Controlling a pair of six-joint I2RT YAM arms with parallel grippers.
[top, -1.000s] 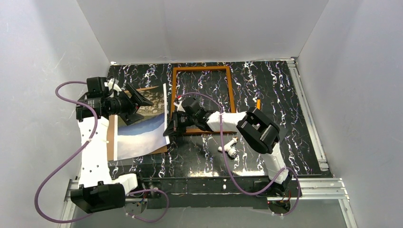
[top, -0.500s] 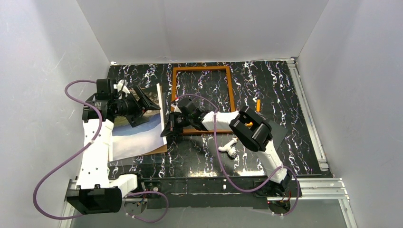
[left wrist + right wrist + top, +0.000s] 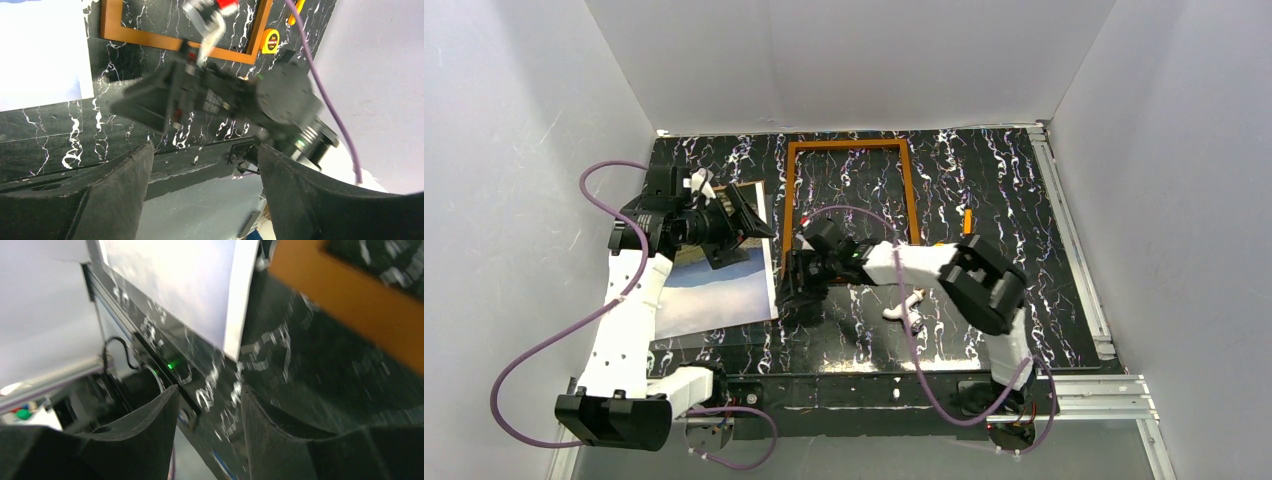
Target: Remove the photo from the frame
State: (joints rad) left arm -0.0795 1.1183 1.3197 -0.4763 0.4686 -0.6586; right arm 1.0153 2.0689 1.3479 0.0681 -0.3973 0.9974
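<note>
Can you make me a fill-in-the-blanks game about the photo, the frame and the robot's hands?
1. Seen from the top, the photo lies on the ___ side of the frame.
2. The frame is ___: only the black tabletop shows through it.
3. The left gripper and the right gripper are both ___, holding nothing.
4. The little tape measure is coloured ___.

Missing words: left, empty, open, yellow.

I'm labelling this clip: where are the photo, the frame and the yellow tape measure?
the photo (image 3: 722, 292): top external view, on its pale near part.
the frame (image 3: 849, 146): top external view, on its far wooden rail.
the yellow tape measure (image 3: 270, 41): left wrist view, on its round case.
</note>
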